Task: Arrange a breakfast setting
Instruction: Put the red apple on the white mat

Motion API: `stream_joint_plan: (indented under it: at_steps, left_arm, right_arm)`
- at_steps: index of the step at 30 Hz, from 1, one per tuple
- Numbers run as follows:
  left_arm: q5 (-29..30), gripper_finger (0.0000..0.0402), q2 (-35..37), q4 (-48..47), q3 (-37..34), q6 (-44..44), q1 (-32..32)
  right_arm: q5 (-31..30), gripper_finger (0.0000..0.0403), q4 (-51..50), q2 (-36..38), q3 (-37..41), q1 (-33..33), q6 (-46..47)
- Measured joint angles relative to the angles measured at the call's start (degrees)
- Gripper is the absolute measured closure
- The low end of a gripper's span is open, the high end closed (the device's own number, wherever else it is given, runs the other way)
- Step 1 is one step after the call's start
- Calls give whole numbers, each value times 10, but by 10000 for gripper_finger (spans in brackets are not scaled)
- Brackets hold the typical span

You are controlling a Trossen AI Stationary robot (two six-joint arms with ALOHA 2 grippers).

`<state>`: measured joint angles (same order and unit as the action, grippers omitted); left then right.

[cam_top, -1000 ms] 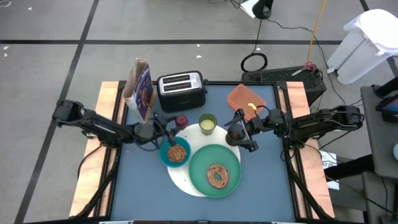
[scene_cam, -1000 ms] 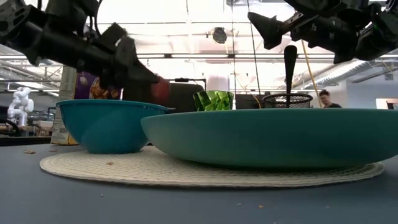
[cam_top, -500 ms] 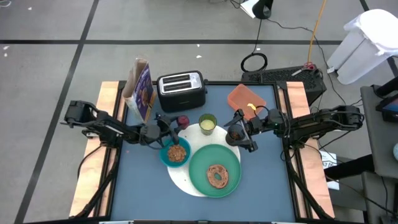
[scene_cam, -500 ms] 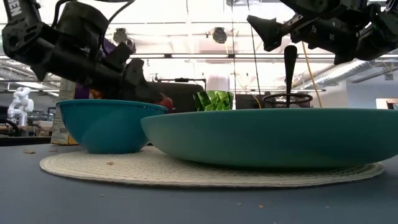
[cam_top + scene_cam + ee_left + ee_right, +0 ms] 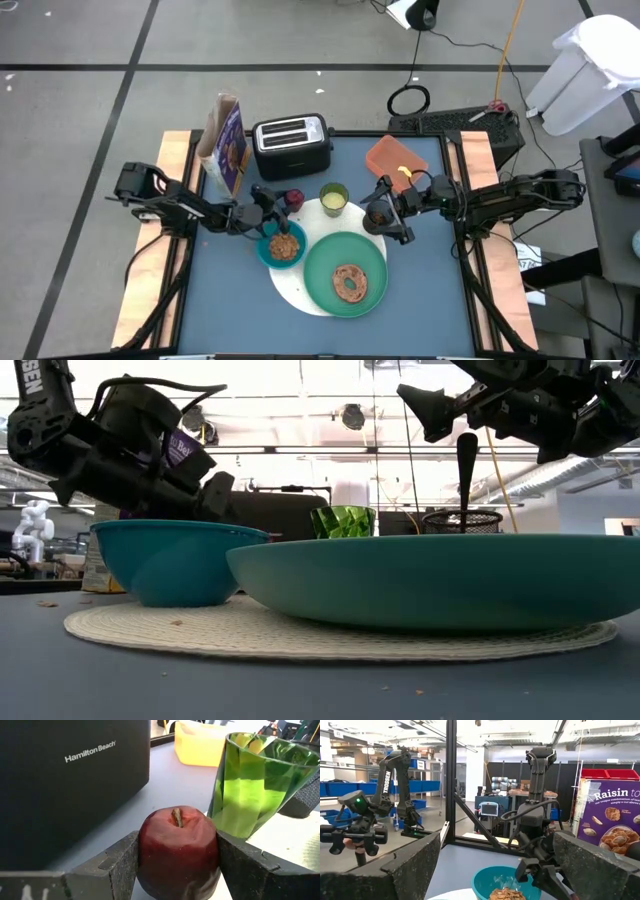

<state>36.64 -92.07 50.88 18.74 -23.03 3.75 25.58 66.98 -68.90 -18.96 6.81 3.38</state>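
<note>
Nearest the table's front edge, resting on the white round disc [image 5: 300, 270]: large green plate [image 5: 345, 275] with a brown bagel [image 5: 349, 283] at its centre. Just beside it on the disc's left part, blue bowl [image 5: 283, 246] filled with brown cereal. Seen level from the table top, plate [image 5: 440, 580] and bowl [image 5: 165, 560] standing side by side on the woven mat [image 5: 330, 630].

Further back, left gripper [image 5: 283, 203] clamped on the dark-red fruit [image 5: 293, 197], an apple, stem up, squeezed between both fingers [image 5: 117, 865] in the wrist view [image 5: 177, 850]; positioned behind the bowl, between it and the silver toaster [image 5: 291, 143]. Toaster's dark side reading "Hamilton Beach" [image 5: 75, 790]. Lime cup [image 5: 334, 196] just beside the apple, on the disc's far edge; translucent green facets close behind the fruit [image 5: 250, 785].

To the right, small black cup [image 5: 378, 215] at the disc's right rim, with a dark spoon handle [image 5: 466, 470] sticking up out of the mesh cup [image 5: 462, 521]. Right gripper [image 5: 392, 210] spread fully wide, holding nothing, hovering over that cup.

Behind, orange rectangular tray [image 5: 396, 160] near the far right corner. At far left, a cereal box [image 5: 226, 143] upright beside the toaster, printed "Raisin" [image 5: 610, 815]. Across the room in the right wrist view, another arm marked "TROSSEN" [image 5: 387, 775].
</note>
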Motion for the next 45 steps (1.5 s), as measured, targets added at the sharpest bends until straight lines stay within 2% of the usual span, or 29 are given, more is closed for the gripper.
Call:
stream_joint_plan:
  at_steps: [7, 23, 45]
  left_arm:
    - [59, 158, 0, 0, 0, -27, -8]
    - [54, 158, 0, -21, 0, -17, -55]
    - [49, 158, 0, -41, 0, -14, -57]
  right_arm:
    - [0, 23, 0, 0, 0, 0, 0]
    - [0, 23, 0, 0, 0, 0, 0]
    - [0, 23, 0, 0, 0, 0, 0]
